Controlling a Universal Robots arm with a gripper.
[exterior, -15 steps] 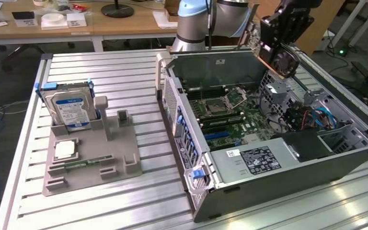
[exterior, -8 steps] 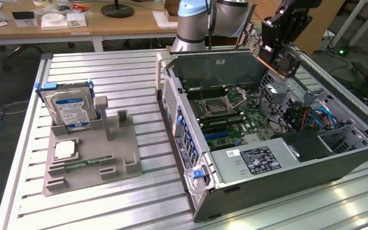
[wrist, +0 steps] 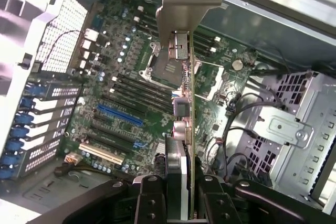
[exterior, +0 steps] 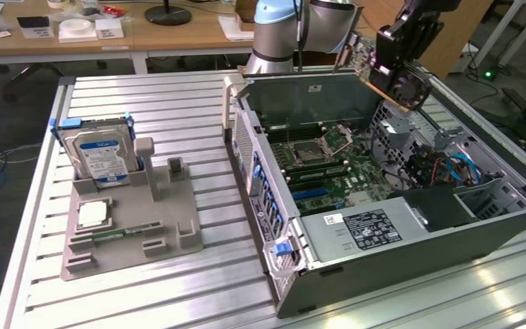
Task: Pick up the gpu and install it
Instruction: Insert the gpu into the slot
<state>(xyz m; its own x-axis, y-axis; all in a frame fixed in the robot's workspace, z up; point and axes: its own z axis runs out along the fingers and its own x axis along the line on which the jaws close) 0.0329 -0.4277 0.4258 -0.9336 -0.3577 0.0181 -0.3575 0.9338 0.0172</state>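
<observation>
The gpu (exterior: 400,74) is held in the air at the upper right of the exterior view, above the open computer case (exterior: 382,267), and is clamped edge-on by the partly closed end effector (wrist: 178,195). Its long axis runs straight out from the end effector, metal bracket (wrist: 184,3) farthest. The motherboard (exterior: 327,161) and its blue slot (wrist: 118,114) lie beneath, apart from the card. The case is carried on a slatted metal bench (exterior: 153,295).

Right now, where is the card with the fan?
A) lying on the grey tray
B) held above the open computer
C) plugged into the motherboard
B: the gripper clamps the gpu, which hangs over the open case, not yet seated.
</observation>
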